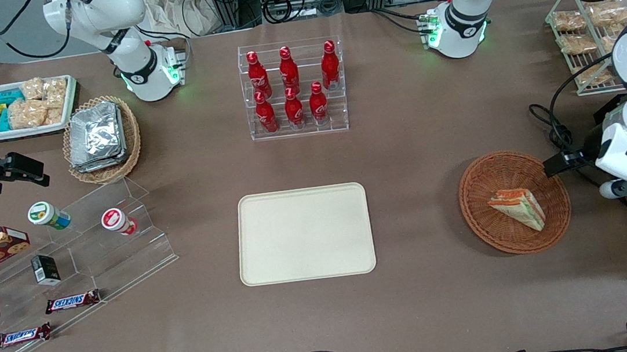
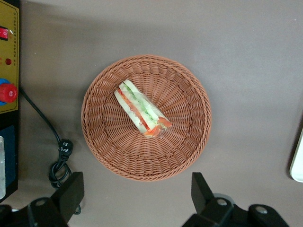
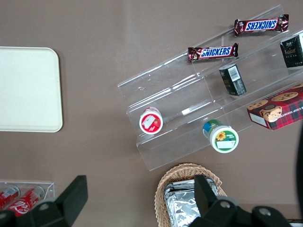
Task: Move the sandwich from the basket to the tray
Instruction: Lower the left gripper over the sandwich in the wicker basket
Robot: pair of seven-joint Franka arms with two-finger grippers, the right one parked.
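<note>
Wicker basket [image 2: 146, 117], reddish-brown: holds 1 sandwich [image 2: 142, 109], lying on its side, near centre. Tray [image 1: 304, 233]: cream, well apart, toward table middle. Gripper [image 2: 137, 194]: above basket, fingers [image 2: 71, 189] spread wide, nothing betw. them.

Sandwich sitting in the basket, tray empty in the middle of the table

The sandwich [image 1: 518, 206] lies inside the reddish-brown basket [image 1: 484, 219] toward the working arm's end of the table, well apart from the cream tray [image 1: 304, 233]. The gripper [image 1: 558, 164] is dark and pokes in just over the basket's rim, above the sandwich, not touching it. A clear rack of red bottles [image 1: 292, 88] stands farther from the camera than the tray.
</note>
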